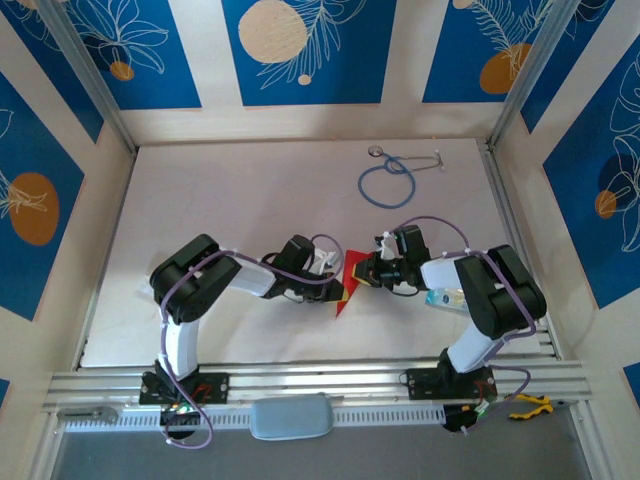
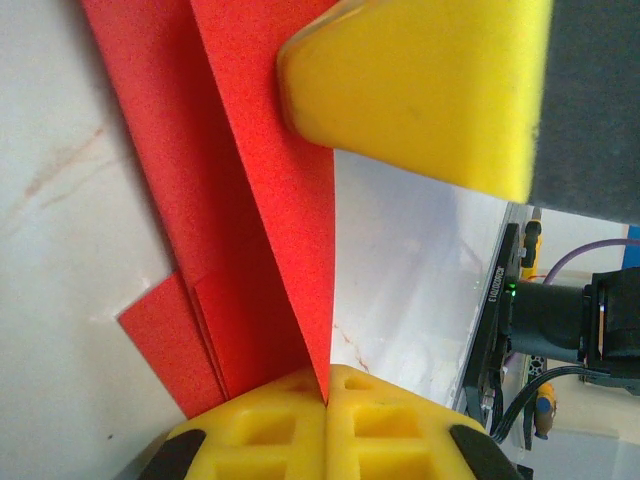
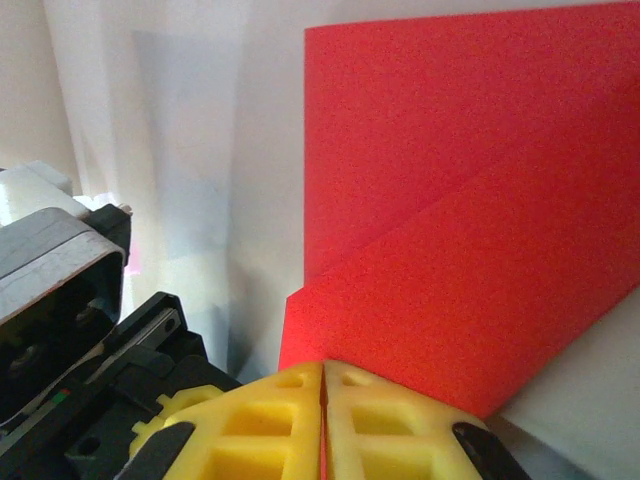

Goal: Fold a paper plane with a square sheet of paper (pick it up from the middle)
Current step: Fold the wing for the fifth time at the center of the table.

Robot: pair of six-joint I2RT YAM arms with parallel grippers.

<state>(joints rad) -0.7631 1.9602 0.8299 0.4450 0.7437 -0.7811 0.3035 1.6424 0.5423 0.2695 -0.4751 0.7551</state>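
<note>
I am pinching the partly folded square sheet of paper [image 1: 350, 280] stretched between my left hand [image 2: 327, 395] and right hand [image 3: 323, 380], each clamped on an edge, apparently steadying the crease.

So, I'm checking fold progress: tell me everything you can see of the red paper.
The paper is bright red, matte and unmarked, folded into overlapping layers with straight creases and a pointed lower corner. It is held between the two grippers, pinched at one edge by the shut left gripper and at another by the shut right gripper.
</note>
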